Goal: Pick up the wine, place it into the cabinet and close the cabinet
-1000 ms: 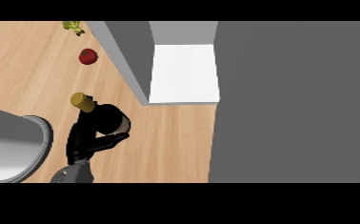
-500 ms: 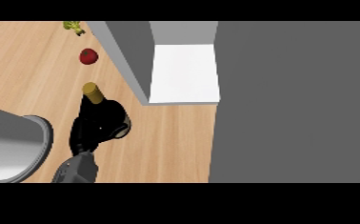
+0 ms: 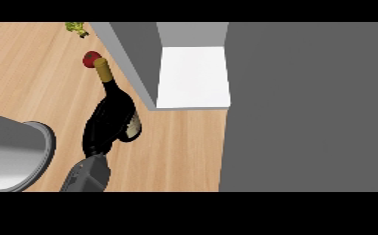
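We see one black hand [image 3: 100, 129] curled round the body of the wine [image 3: 117, 101], on a grey forearm rising from the lower left; which arm it is we cannot tell from this view, and no other hand shows. The bottle is held over the wooden counter [image 3: 44, 89], its long axis running up and slightly left, with the cork end [image 3: 102, 68] pointing away from the hand, just beside the red fruit [image 3: 90, 59]. The cabinet's white shelf [image 3: 193, 76] lies to the right of the bottle, past the grey side wall. We judge the coming move must carry the bottle rightward round that wall.
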Robot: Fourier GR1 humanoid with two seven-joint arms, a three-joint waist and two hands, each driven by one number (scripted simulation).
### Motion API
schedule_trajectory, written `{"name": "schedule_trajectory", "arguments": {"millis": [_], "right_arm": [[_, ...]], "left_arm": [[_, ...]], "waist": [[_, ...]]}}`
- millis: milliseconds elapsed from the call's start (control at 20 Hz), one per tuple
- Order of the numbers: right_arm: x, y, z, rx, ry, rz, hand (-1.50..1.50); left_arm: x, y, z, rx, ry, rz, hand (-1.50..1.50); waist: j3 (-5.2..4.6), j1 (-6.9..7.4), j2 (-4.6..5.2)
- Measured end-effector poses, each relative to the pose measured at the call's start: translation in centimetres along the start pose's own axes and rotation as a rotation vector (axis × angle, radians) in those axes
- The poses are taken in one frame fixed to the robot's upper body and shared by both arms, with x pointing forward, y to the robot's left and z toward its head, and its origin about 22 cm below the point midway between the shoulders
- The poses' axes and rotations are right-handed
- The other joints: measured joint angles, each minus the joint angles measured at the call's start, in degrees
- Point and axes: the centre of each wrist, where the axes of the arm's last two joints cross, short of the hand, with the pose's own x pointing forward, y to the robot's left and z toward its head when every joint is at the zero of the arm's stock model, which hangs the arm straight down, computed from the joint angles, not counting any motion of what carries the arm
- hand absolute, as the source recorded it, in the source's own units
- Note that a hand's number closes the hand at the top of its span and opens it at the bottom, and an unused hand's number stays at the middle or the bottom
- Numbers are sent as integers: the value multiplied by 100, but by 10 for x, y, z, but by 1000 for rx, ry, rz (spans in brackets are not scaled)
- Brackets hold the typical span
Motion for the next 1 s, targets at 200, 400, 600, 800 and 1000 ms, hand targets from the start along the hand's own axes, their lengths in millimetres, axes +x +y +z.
{"name": "schedule_trajectory", "arguments": {"millis": [200,400,600,800,1000], "right_arm": [[0,0,-1,3,2,0,-150],[2,0,-4,3,0,2,-150],[3,-2,-5,-1,-2,13,-150],[2,-3,-5,-6,0,12,-150],[0,-3,-4,-11,-10,6,-150]], "left_arm": [[-3,-4,-3,1,-26,-37,150],[-5,-12,-5,10,-48,-64,150],[-4,-21,-7,-5,-84,-83,150],[-4,-13,6,-63,-137,-57,150],[-5,8,34,-130,-201,-11,150]], "waist": [[4,2,0],[-3,7,5],[-7,18,3],[-3,67,-17],[2,117,-37]]}}
